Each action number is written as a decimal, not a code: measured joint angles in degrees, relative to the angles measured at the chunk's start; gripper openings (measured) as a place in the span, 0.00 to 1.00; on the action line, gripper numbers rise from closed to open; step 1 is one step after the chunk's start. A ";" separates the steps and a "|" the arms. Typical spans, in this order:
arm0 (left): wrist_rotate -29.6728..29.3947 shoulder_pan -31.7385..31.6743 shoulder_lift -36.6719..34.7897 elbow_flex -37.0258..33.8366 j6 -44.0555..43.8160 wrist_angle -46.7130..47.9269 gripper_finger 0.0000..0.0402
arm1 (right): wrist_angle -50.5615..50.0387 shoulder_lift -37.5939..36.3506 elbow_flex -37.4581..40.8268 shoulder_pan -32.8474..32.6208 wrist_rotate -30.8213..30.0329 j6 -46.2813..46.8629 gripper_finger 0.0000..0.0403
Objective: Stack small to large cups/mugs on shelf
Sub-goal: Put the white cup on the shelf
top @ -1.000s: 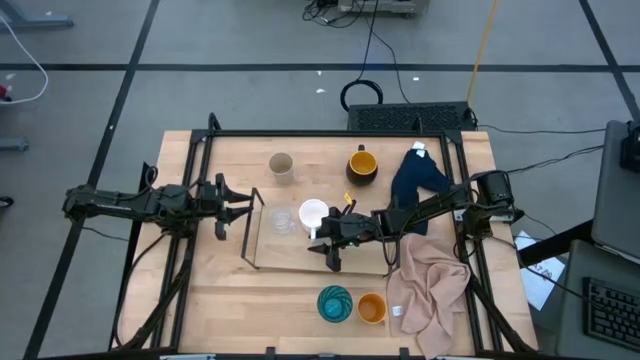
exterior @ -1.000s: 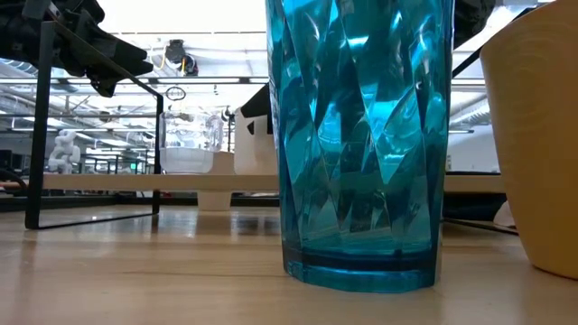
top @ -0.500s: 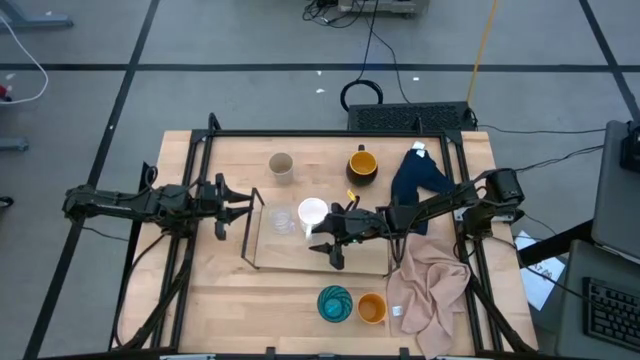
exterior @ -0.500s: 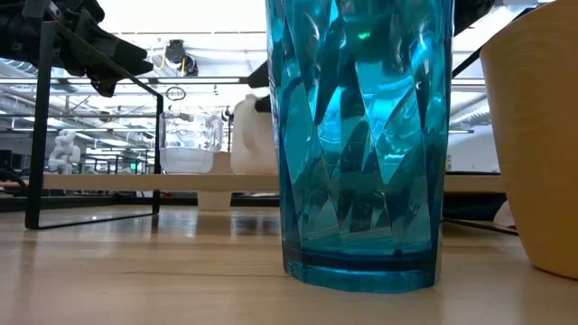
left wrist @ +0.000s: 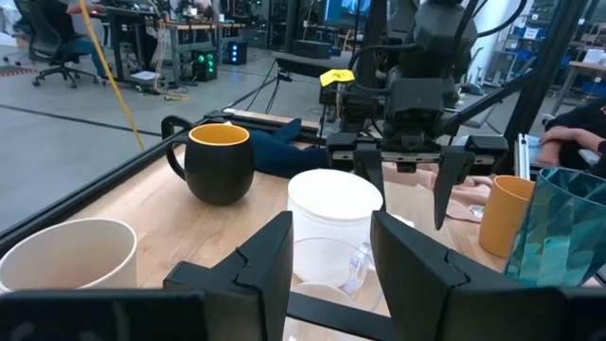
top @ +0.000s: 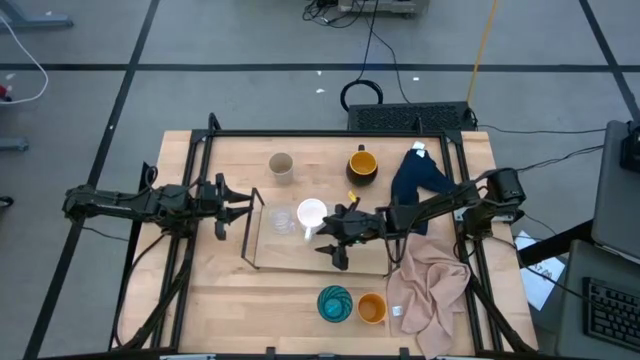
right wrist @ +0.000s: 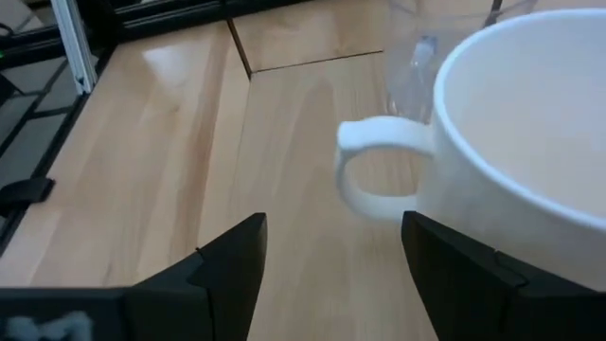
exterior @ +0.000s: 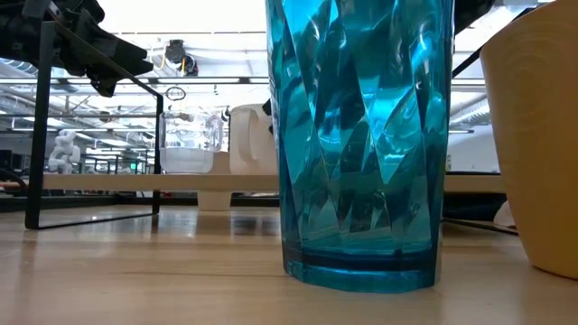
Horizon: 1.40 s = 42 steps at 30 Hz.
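**White mug stands free on the shelf**

The right end effector [top: 333,238] hovers over the shelf [top: 290,258] with its fingers spread wide, holding nothing. The white mug [top: 312,213] stands upright just ahead of it, apart from the fingers, with the clear glass [top: 283,219] just beyond. The left end effector [top: 240,204] waits at the shelf's far end, fingers parted and empty.

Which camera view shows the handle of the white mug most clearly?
The right wrist view: the white mug fills it and its handle shows as a whole loop. The high view shows the mug and its handle only small; the low view shows it partly hidden; the left wrist view shows no handle.
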<state>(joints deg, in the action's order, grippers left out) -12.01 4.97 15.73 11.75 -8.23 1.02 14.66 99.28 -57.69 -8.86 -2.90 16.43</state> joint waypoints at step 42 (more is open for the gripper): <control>1.45 -23.09 29.04 29.18 24.17 14.62 0.36 | -14.18 -19.87 -0.04 5.15 -18.08 -29.38 0.59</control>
<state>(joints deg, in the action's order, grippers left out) -10.56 -18.12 44.77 40.92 15.94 15.64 0.48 79.41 -57.74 -3.71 -20.97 -12.95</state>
